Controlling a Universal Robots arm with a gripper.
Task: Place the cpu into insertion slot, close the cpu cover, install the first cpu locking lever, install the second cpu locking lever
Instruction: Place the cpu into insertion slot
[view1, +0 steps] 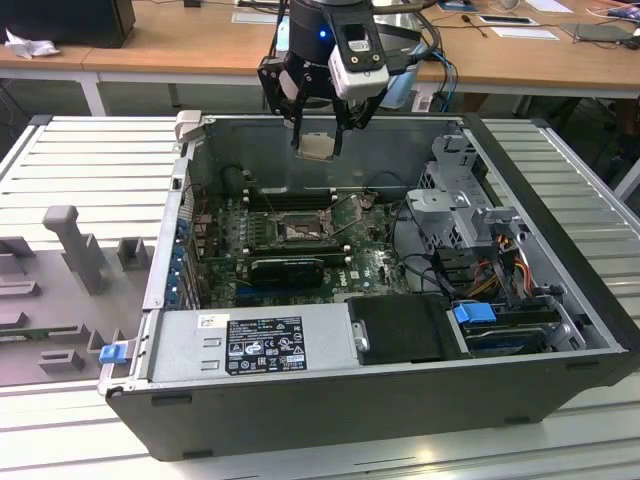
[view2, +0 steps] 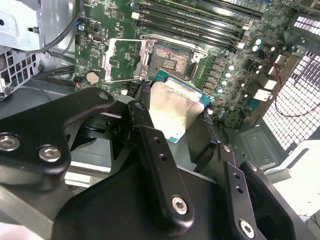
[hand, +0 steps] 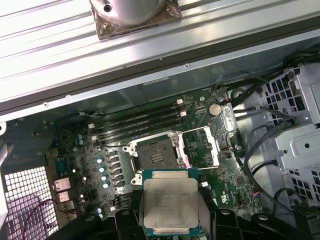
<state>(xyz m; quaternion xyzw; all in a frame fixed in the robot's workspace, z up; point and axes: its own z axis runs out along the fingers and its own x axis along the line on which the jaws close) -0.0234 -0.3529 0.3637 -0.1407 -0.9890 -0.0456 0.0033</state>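
Black two-finger gripper (view2: 175, 116) has got the small flat square beige-silver cpu (hand: 170, 202) pinched tight, and the square dark silver-rimmed insertion slot (view1: 300, 230) sits well apart at 6 o'clock from it in the exterior view, its thin silver frame cpu cover (hand: 204, 146) flipped open.

Beyond the gripper (view1: 318, 140), a long brown wooden desk (view1: 150, 45) on white legs, with white papers (view1: 525, 32) and a black box (view1: 70, 20) on top. Below the gripper and out to both sides, a grey ribbed metal table (view1: 90, 150). Soft, even light.
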